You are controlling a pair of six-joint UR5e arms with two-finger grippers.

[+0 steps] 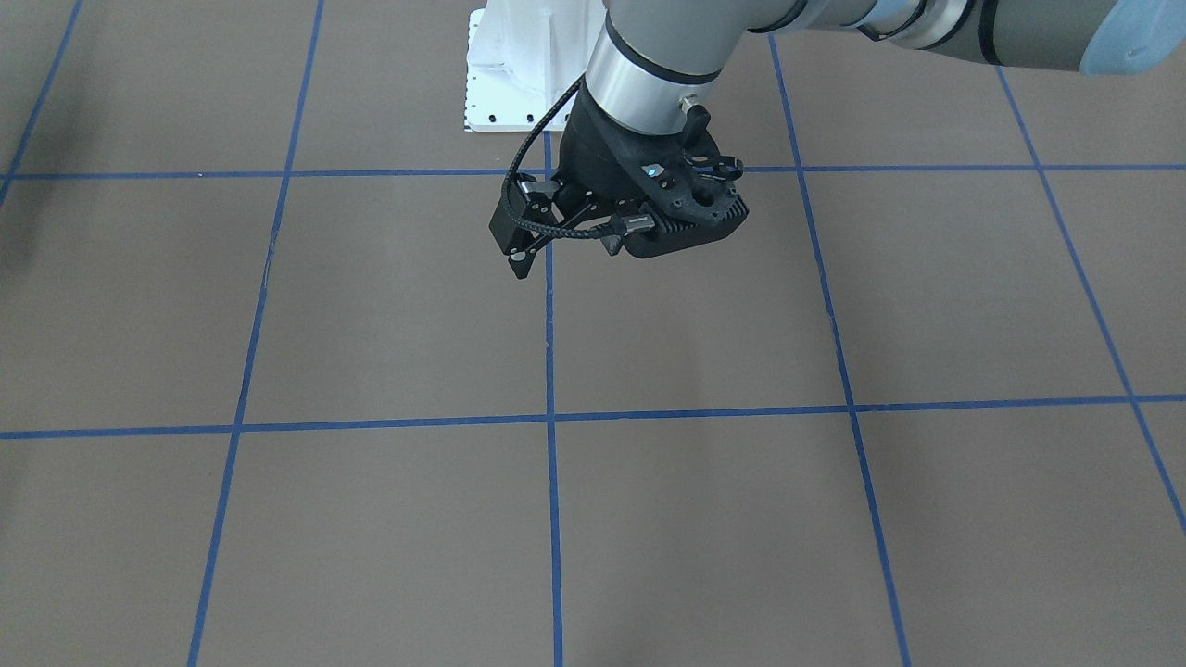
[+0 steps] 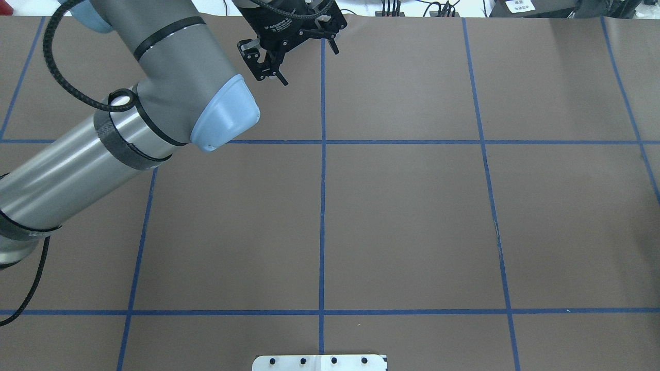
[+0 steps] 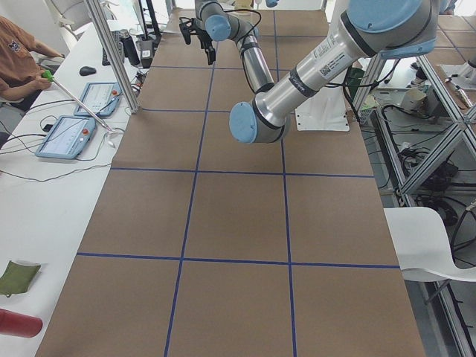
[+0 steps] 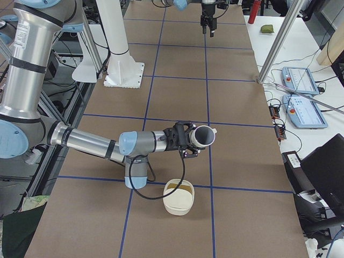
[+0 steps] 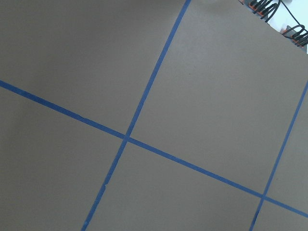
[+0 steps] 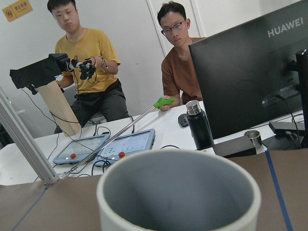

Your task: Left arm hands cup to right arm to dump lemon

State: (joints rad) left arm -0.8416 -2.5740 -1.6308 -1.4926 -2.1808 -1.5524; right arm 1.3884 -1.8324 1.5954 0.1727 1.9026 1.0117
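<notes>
The cup [image 4: 203,136] is held roughly upright in the air at the tip of my right gripper [image 4: 185,140], mouth up. That gripper is closed on the cup. The right wrist view looks into the cup [image 6: 179,192]; its grey inside shows no lemon. Below it on the table stands a cream bowl [image 4: 179,203] holding a yellowish patch [image 4: 180,188], perhaps the lemon. My left gripper [image 2: 309,66] [image 1: 565,259] hangs open and empty over the table's far edge.
Two people sit at the side desk with tablets [image 6: 103,147], a black bottle [image 6: 198,125] and a monitor [image 6: 250,72]. An aluminium post [image 4: 282,37] stands at the table's edge. The white base mount [image 1: 505,79] is behind the left gripper.
</notes>
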